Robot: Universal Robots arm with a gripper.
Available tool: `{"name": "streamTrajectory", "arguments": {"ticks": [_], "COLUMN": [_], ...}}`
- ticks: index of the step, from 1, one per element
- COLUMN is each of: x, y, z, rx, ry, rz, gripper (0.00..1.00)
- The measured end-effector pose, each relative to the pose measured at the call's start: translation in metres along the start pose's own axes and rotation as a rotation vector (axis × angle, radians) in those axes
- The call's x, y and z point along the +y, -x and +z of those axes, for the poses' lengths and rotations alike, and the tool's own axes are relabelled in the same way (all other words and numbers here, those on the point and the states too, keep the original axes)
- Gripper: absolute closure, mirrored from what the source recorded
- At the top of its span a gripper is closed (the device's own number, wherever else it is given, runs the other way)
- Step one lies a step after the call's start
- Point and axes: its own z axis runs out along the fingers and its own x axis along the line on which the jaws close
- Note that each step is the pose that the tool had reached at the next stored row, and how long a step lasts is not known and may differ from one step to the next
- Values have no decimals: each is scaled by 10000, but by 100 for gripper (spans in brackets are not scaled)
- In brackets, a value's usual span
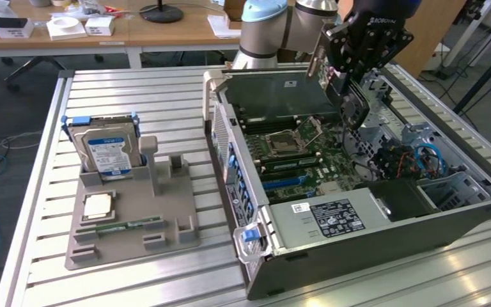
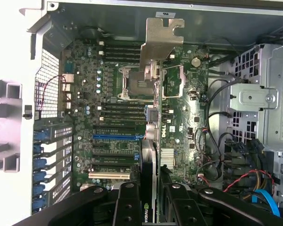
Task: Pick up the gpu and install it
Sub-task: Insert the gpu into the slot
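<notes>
Clearly the pick-up half of the job is done: the tool (image 1: 345,75) is pinching the gpu (image 1: 354,112), its fingers (image 2: 127,205) pressed against the two flat faces of the dark card, and the card hangs clear of the desk (image 1: 143,96), over the open computer case (image 1: 450,224). In the wrist view the card is seen edge-on, running away from the tool towards the motherboard (image 2: 188,117), with its metal end bracket (image 2: 162,40) at the far end and a green logo on the face next to one finger. From the exterior view the card appears to be above the board, not touching it, roughly over the area around the CPU socket (image 1: 281,144). The expansion slots, among them the long blue slot (image 2: 115,137), all look unoccupied, so by my reading the install itself is not yet done: the card is neither lined up along a slot nor seated, and the bracket is not against the case's rear openings. On the exterior view's left, well apart from the case, the grey parts holder (image 1: 177,230) carries the silver hard drive (image 1: 107,153) upright and the small green memory stick (image 1: 130,226) lying flat, both untouched.
</notes>
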Motion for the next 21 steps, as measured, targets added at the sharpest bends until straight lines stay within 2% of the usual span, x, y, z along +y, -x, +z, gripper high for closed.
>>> {"name": "streamTrajectory", "arguments": {"ticks": [3,21], "x": [0,0], "y": [1,0], "z": [1,14], "rx": [18,205], "ry": [6,64], "rz": [-292,-3224], "gripper": [74,74]}}
